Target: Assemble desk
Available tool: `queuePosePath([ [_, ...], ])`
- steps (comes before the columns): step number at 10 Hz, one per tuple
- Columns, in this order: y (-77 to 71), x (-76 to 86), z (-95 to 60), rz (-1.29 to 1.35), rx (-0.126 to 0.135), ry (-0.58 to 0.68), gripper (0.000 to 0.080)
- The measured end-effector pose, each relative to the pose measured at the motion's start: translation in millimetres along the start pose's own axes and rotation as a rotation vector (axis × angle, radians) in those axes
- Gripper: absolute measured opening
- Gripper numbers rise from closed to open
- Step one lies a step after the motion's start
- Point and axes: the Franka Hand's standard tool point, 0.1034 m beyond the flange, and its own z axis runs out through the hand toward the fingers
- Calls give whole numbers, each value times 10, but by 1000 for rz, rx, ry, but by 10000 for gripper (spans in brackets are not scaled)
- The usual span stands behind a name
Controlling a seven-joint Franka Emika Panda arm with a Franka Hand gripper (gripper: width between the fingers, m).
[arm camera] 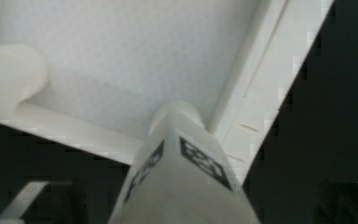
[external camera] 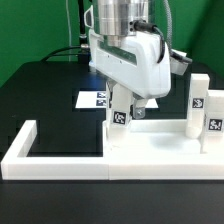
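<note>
White plastic parts on a black table (external camera: 40,90), listed from the exterior view's left to its right. At the left, the long U-shaped border frame (external camera: 30,150) runs along the near edge. Behind it, the marker board (external camera: 90,98) lies flat on the table. At centre, the gripper (external camera: 122,108) hangs below the arm with a tagged leg (external camera: 120,117) upright between its open fingers, the leg's lower end at or just above the tabletop (external camera: 150,140), which rests against the frame's right-hand part. Further right, two more tagged legs (external camera: 199,98) (external camera: 213,125) stand upright, well apart from the gripper. In the wrist view, the leg between the fingers points toward the tabletop's (arm camera: 140,70) recessed surface, close to its raised rim.
</note>
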Motion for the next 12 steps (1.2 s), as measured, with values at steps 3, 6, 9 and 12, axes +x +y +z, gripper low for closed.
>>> queuePosePath([
  [3,17,51,-39,-403,-24,29,649],
  [6,58,82,-28,-576,-15,61,649],
  [9,57,81,-22,-487,-12,61,291],
  [12,62,98,-18,-272,-5,62,290],
])
